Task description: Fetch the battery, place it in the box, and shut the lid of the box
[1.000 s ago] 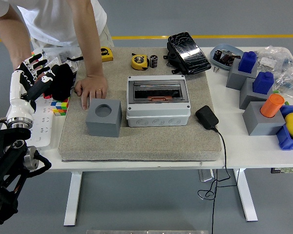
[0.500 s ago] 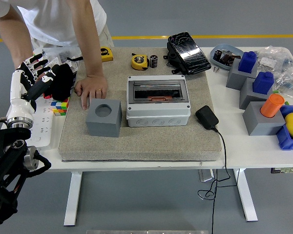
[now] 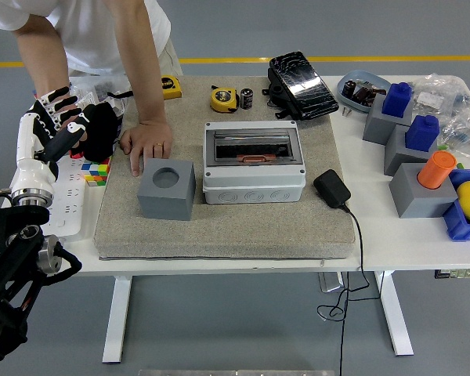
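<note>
At table's left edge, the left hand (image 3: 56, 125) is hovering with fingers spread, barely shifted; the person's hand (image 3: 146, 144) is still pressing the coarse grey mat (image 3: 227, 223) beside the hollow grey cube (image 3: 167, 189).

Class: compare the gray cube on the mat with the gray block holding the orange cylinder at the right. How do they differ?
The gray cube has an empty round hole on top; the gray block has an orange cylinder standing in its hole. The cube sits on the mat, the block on the bare white table. A person's hand rests by the cube; nothing touches the block. Both are gray and boxy.
</note>
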### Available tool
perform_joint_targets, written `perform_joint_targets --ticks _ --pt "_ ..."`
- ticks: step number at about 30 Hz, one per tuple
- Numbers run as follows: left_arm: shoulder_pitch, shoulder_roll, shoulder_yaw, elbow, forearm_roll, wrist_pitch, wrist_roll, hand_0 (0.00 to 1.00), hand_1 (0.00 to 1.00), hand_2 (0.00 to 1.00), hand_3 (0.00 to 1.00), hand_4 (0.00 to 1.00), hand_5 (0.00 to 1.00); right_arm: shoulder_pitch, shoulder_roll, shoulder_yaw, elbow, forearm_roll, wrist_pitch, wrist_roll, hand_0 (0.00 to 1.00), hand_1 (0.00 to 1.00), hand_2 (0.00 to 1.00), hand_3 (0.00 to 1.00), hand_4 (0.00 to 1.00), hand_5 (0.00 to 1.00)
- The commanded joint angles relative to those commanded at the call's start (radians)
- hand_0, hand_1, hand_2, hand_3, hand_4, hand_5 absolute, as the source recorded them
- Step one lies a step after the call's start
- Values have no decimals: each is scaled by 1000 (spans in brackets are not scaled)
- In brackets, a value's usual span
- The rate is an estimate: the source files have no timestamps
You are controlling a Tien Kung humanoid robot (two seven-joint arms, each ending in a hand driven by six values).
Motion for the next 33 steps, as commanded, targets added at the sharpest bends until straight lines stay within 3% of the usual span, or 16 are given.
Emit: perform_joint_targets --ticks 33 --pt "9 -7 -2 -7 3 -4 5 786 604 708 720 945 292 -15 6 9 -2 -3 -1 1 674 722 716 690 998 697"
